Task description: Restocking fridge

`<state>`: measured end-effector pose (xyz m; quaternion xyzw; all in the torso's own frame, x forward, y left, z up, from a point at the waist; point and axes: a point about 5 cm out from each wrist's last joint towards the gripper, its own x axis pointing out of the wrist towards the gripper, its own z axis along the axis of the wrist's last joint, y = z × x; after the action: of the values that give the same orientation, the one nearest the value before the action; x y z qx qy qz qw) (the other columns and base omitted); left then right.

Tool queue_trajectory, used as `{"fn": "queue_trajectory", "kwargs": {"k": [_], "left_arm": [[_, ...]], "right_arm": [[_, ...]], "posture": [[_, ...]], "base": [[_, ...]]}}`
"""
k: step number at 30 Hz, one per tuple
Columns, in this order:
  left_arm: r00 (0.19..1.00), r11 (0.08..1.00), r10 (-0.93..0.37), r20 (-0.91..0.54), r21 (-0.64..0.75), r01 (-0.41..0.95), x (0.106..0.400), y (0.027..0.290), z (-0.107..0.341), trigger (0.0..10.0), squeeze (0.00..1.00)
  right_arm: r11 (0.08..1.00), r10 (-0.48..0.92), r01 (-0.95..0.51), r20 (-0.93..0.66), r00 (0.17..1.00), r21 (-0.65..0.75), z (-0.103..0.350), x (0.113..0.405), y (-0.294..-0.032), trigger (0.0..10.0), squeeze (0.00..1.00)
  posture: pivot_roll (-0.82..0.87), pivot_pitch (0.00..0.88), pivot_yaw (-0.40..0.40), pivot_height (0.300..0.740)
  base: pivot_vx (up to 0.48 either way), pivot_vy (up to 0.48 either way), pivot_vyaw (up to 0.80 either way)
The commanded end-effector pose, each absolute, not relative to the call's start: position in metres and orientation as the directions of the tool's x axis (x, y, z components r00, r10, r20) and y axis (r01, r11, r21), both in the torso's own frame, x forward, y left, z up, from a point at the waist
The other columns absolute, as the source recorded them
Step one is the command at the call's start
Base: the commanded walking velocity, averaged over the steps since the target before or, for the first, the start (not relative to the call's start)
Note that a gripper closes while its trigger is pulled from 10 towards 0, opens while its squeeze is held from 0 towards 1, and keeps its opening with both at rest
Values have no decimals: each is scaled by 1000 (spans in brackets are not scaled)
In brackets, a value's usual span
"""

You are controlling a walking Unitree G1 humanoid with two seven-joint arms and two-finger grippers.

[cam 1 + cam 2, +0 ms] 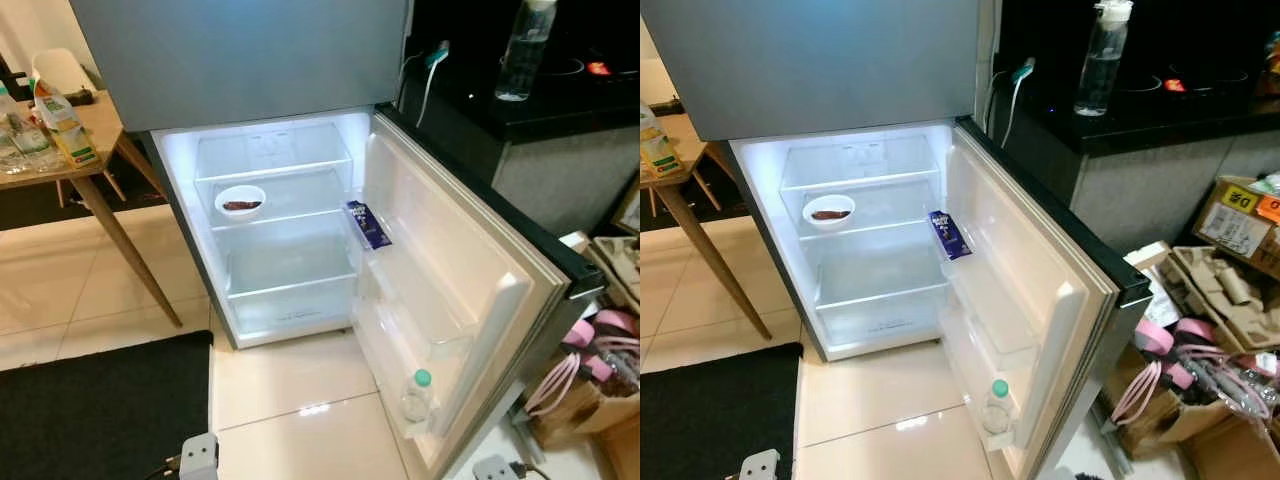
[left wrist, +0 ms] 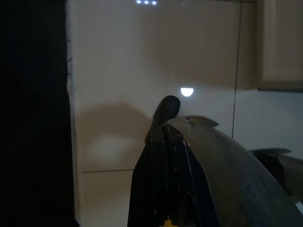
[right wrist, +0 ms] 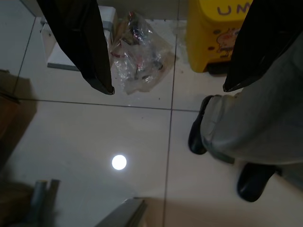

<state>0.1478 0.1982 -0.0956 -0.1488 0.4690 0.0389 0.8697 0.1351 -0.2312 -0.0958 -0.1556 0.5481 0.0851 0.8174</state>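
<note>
Both arms hang low: left gripper (image 2: pixel 165 142) pinched closed, right gripper (image 3: pixel 168 71) spread, empty; carton (image 1: pixel 62 122) sits far left of fridge (image 1: pixel 275 230).

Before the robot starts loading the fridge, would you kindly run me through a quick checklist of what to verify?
1. Fridge door open: ok.
2. Free space on the lit shelves: ok; one bowl sits on the middle shelf.
3. Door bins: ok; a purple packet up top, a green-capped bottle in the lowest.
4. Left gripper ready to grasp: not ok, fingers shut, empty.
5. Right gripper ready: ok, open over the floor.
6. Stock within reach: cannot tell; cartons stand on the wooden table.
</note>
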Motion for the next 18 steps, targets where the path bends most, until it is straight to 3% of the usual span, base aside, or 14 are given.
{"fn": "queue_trajectory", "kwargs": {"k": [1,7,18], "left_arm": [[550,960,-82,-831,-214,-180,149,199,-95,10000,0],[546,960,-77,-835,-210,-186,148,199,-96,10000,0],[538,956,-67,-840,-209,-207,145,200,-97,10000,0]], "right_arm": [[937,-53,-300,-924,379,-177,-96,133,-234,10000,0],[936,-57,-303,-924,379,-182,-96,133,-234,10000,0],[930,-67,-314,-925,373,-194,-96,132,-234,10000,0]], "posture": [[-96,0,17,740],[-97,0,16,740],[-99,0,17,740]], "base": [[0,-480,0],[0,-480,0],[0,0,0]]}}
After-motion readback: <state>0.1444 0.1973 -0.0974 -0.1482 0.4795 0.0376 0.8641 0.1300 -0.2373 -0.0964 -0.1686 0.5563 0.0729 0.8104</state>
